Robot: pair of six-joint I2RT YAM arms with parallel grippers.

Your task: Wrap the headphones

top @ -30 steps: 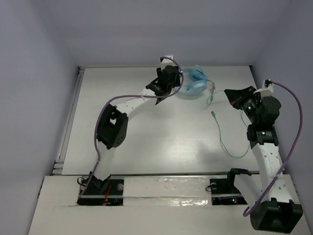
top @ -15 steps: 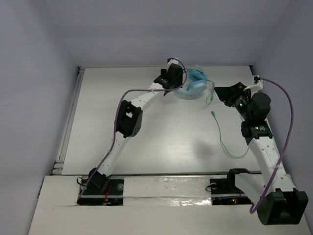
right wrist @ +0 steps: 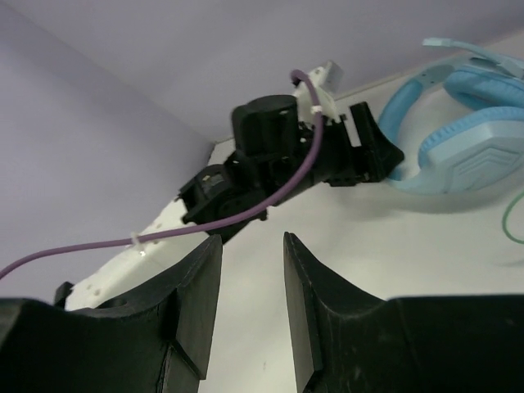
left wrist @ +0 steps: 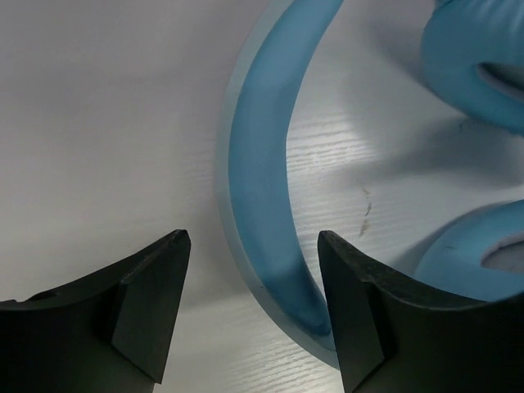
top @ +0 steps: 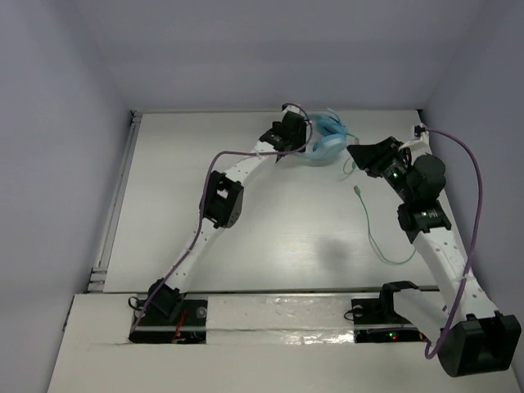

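Note:
The light blue headphones [top: 329, 139] lie at the back of the table. Their thin pale green cable [top: 372, 239] trails forward and right in a loop, with the plug [top: 358, 190] lying loose. My left gripper [top: 300, 137] is at the headphones' left side. In the left wrist view it [left wrist: 252, 237] is open, its jaws standing on either side of the curved headband [left wrist: 258, 180] without pinching it; both ear cups [left wrist: 479, 61] show at the right. My right gripper [top: 361, 154] hovers just right of the headphones. It [right wrist: 251, 240] is open with nothing between its fingers, facing the headphones [right wrist: 463, 139].
The left arm [right wrist: 286, 155] with its purple cable [right wrist: 205, 225] crosses the right wrist view. Purple walls enclose the white table [top: 270, 237] at the back and sides. A metal rail [top: 115, 205] runs along the table's left edge.
The left arm has stretched further, bringing its gripper right up to the headband. The right gripper has opened and moved left toward the headphones.

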